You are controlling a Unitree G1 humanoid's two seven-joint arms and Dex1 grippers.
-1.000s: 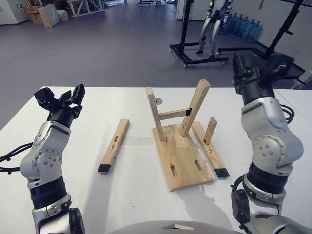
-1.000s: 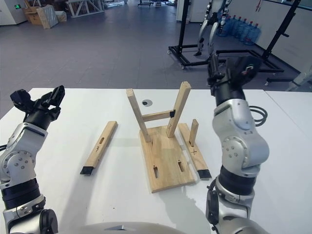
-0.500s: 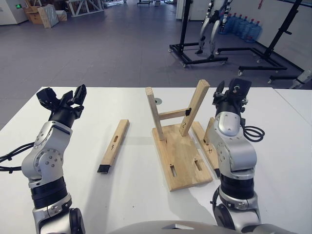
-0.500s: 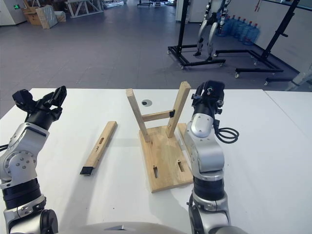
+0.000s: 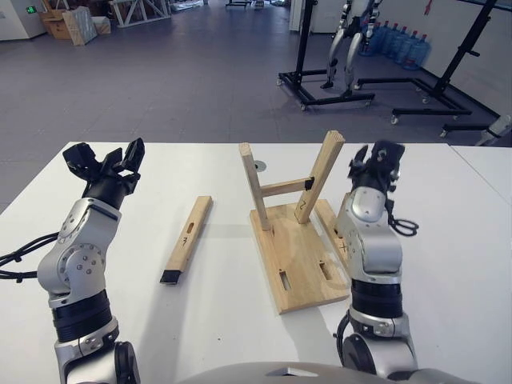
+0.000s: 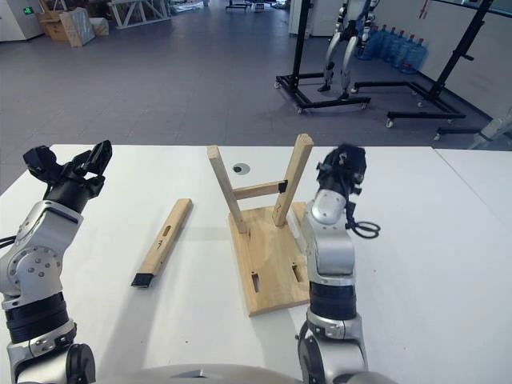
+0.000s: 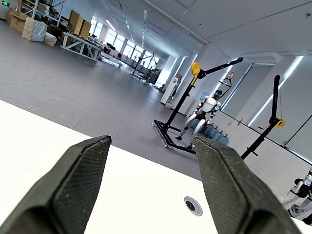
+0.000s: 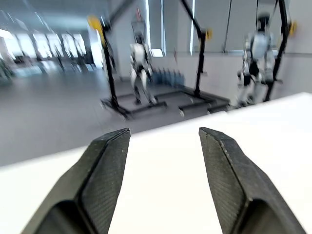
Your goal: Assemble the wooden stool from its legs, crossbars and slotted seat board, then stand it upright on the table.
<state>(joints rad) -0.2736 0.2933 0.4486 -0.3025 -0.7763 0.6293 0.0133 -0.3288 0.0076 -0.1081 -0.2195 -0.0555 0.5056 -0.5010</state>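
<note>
We see left jaws and right jaws spread apart, empty; seat board [image 5: 300,260] lies on counter [image 5: 216,320], two legs [image 5: 256,188] planted.

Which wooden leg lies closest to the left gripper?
The loose leg with the dark end, lying flat on the table left of the seat board, apart from it. Two other legs stand in the board, joined by a crossbar.

Nothing can be read clearly. The loose leg [image 5: 186,238], lying on the table to the right of the left gripper's [image 5: 104,157] fingers [image 5: 133,152], carries a small dark pen mark that is illegible. Far beyond those fingers, a green wall sign [image 5: 30,10] is too small to read.
</note>
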